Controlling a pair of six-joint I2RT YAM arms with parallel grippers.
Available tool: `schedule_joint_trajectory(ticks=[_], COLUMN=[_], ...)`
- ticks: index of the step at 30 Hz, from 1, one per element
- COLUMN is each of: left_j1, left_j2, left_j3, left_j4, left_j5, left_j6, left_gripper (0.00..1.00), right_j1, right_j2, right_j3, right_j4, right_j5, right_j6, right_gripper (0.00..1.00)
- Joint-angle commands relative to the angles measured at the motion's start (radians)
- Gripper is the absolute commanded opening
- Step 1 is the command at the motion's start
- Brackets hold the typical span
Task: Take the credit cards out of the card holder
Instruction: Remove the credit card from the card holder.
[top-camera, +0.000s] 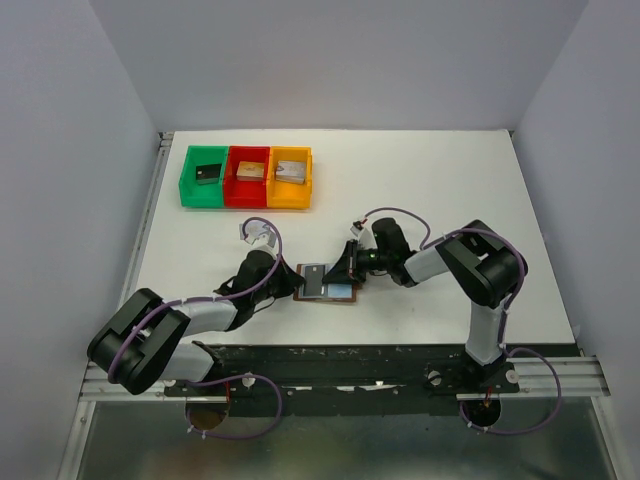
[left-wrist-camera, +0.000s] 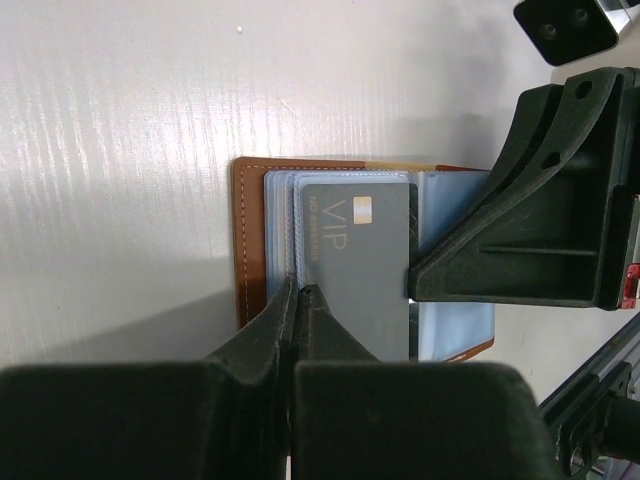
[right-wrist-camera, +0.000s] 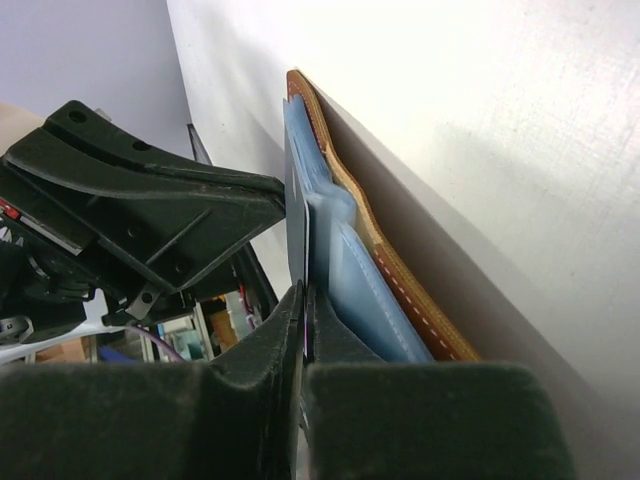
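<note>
The card holder (top-camera: 343, 292), a brown leather wallet with light blue lining, lies open on the white table between my two grippers. A grey-blue credit card (top-camera: 314, 279) marked VIP sticks partly out of its pocket. My left gripper (top-camera: 293, 283) is shut on the blue pocket edge at the wallet's left side (left-wrist-camera: 298, 290). The card (left-wrist-camera: 355, 265) lies just right of that grip, over the card holder (left-wrist-camera: 250, 230). My right gripper (right-wrist-camera: 304, 292) is shut on the card's thin right edge (right-wrist-camera: 296, 230). Behind it stands the card holder (right-wrist-camera: 411, 301). Other cards are hidden.
Green (top-camera: 205, 176), red (top-camera: 248, 176) and orange (top-camera: 290, 178) plastic trays stand side by side at the back left, each holding a small block. The black body of the right gripper (left-wrist-camera: 540, 230) fills the right of the left wrist view. Grey walls close in the table.
</note>
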Motion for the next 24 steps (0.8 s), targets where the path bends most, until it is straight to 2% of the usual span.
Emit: schedule_joint_trajectory(ticks=[1, 5, 24], left_j1=[-0.016, -0.016, -0.014], left_j2=[0.018, 0.01, 0.001], left_j3=[-0.027, -0.031, -0.025], left_j4=[-0.147, -0.152, -0.19], left_j5=[0.019, 0.013, -0.009], left_j6=[0.014, 0.011, 0.001], left_gripper=[0.0, 0.0, 0.0], right_j1=[0.017, 0.016, 0.005], right_j2=[-0.006, -0.021, -0.138], right_j3=[0.011, 0.012, 0.046], right_j4=[-0.002, -0.04, -0.329], right_j5=[0.003, 0.014, 0.084], right_j6=[-0.027, -0.052, -0.222], right_gripper=[0.08, 0.0, 0.0])
